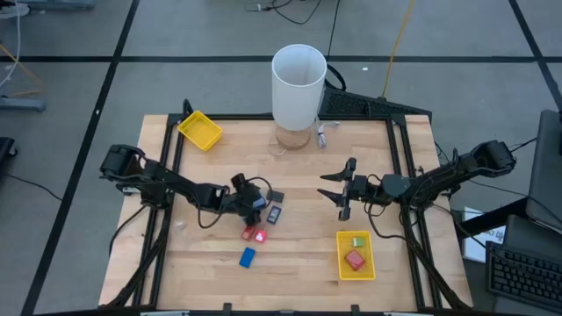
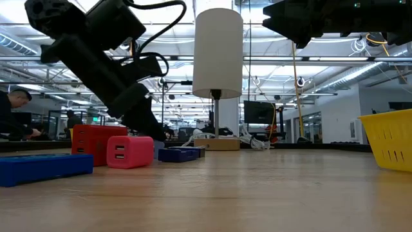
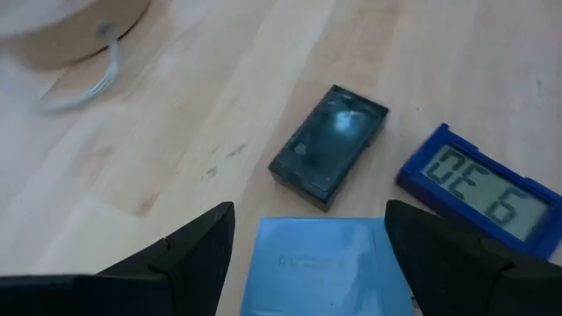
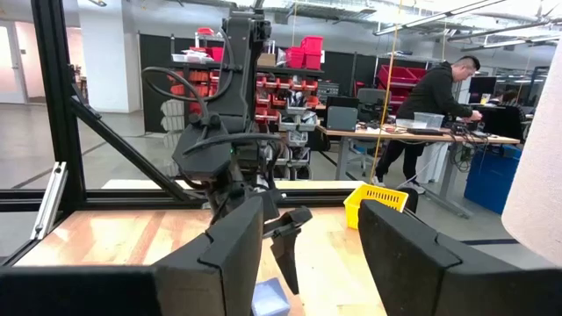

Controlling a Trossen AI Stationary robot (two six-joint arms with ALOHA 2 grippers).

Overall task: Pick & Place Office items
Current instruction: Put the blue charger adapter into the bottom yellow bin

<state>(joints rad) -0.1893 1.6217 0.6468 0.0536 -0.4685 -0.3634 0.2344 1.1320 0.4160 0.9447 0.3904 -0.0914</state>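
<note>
My left gripper (image 3: 309,215) is open and slants down over the middle of the table, also seen as my left gripper (image 1: 255,206). Its fingers stand on either side of a light blue piece (image 3: 325,263) that lies flat on the wood. Just beyond lie a black piece (image 3: 330,146) and a dark blue clock-like piece (image 3: 481,191). Two red pieces (image 1: 255,234) and a blue piece (image 1: 248,256) lie nearer the front edge. My right gripper (image 1: 344,189) is raised at the centre right, open, with nothing between its fingers.
A tall white cylinder (image 1: 299,83) stands at the far centre. One yellow tray (image 1: 200,130) sits at the far left. Another yellow tray (image 1: 356,270) at the near right holds a red and a green piece. A man stands at a desk beyond the table.
</note>
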